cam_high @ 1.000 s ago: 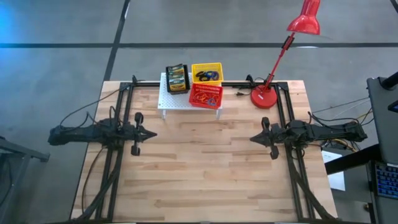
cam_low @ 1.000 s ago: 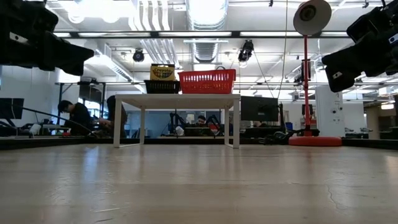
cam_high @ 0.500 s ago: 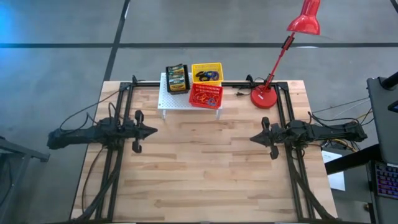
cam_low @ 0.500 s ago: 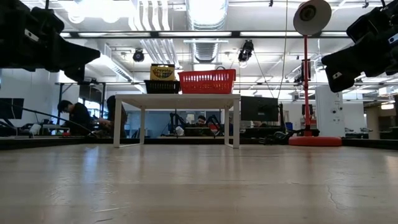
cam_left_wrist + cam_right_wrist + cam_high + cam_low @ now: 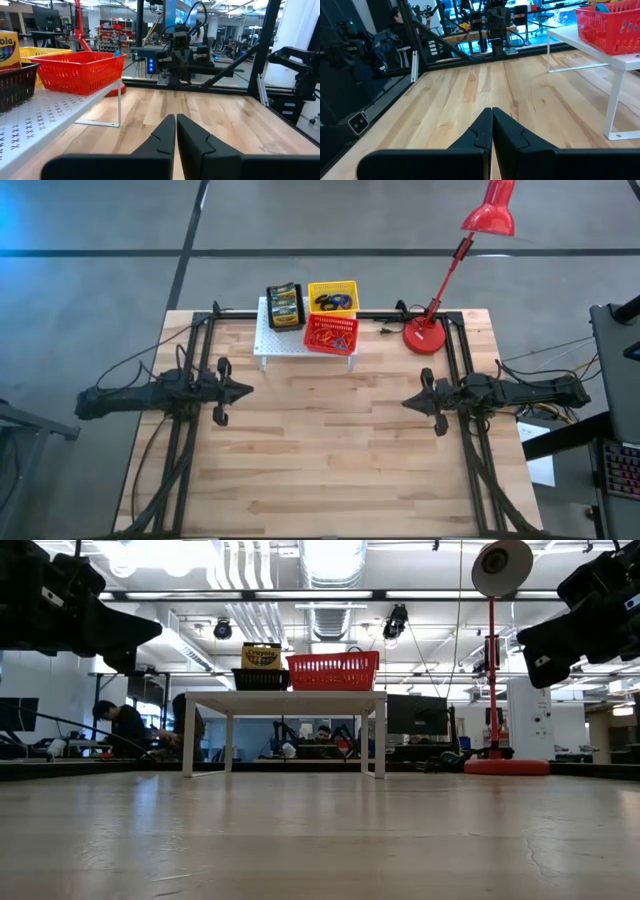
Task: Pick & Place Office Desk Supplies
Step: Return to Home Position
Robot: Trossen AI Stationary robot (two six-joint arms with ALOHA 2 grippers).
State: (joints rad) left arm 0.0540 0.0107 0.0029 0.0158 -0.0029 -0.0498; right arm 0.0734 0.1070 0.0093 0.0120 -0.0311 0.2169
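Observation:
A black basket (image 5: 285, 306) holding yellow-and-green crayon boxes, a yellow basket (image 5: 332, 297) and a red basket (image 5: 331, 333) with coloured elastic loops stand on the white perforated rack (image 5: 272, 340) at the table's far side. The red basket also shows in the left wrist view (image 5: 80, 71) and the right wrist view (image 5: 609, 27). My left gripper (image 5: 246, 391) is shut and empty above the table's left part. My right gripper (image 5: 407, 403) is shut and empty above the right part. Both point toward the table's middle.
A red desk lamp stands with its base (image 5: 424, 336) at the far right of the table, its head (image 5: 488, 218) reaching beyond the far edge. Black frame rails (image 5: 203, 340) run along the left and right sides. Bare wood (image 5: 320, 450) lies between the arms.
My left gripper has moved a little and stays shut. My right arm has kept still.

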